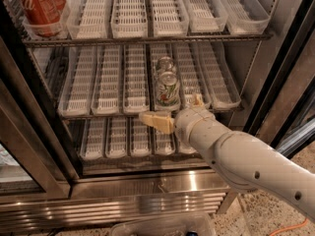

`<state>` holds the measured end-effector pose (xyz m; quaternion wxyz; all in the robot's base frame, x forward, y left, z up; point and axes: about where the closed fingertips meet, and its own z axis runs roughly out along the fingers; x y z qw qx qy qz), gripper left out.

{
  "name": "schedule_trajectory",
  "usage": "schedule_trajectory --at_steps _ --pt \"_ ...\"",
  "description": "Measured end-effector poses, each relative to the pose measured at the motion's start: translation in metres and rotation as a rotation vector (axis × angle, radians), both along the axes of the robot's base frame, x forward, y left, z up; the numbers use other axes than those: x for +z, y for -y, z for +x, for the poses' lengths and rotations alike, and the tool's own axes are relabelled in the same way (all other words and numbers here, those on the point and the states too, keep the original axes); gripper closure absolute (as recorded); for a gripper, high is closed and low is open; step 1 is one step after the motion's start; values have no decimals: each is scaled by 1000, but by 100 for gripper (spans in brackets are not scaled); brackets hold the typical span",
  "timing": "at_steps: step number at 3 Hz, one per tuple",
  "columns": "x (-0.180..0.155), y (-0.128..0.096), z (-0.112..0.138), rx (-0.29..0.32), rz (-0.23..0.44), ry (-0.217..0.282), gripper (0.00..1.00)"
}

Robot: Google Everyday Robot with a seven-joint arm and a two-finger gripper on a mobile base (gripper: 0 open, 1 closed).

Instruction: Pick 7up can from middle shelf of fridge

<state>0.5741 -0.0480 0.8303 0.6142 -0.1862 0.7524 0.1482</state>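
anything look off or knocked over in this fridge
Nothing stands out. The 7up can stands upright in its lane on the middle shelf, with a second can behind it. The red cola cans are upright too. The gripper is open at that shelf's front edge.

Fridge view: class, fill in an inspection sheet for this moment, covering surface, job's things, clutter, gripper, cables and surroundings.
Surface: middle shelf, a wire rack carrying a row of clear lane trays.
Job's things: 7up can stands upright at the front of one lane, with a second can behind it; fridge is open.
Clutter: red cola cans on the shelf above, far left.
Gripper: gripper is open, at the shelf's front edge just below the 7up can, not closed on it.
Cables: orange cable on the floor, lower right.
Surroundings: speckled floor; clear container at the fridge's foot.
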Motion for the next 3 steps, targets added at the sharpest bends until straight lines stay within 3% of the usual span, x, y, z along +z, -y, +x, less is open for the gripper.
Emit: schedule_trajectory --at_steps 1,2,3 --pt "4 7 10 -49 5 32 0" --pt "4 7 10 -49 5 32 0" --pt "5 4 12 -51 50 41 0"
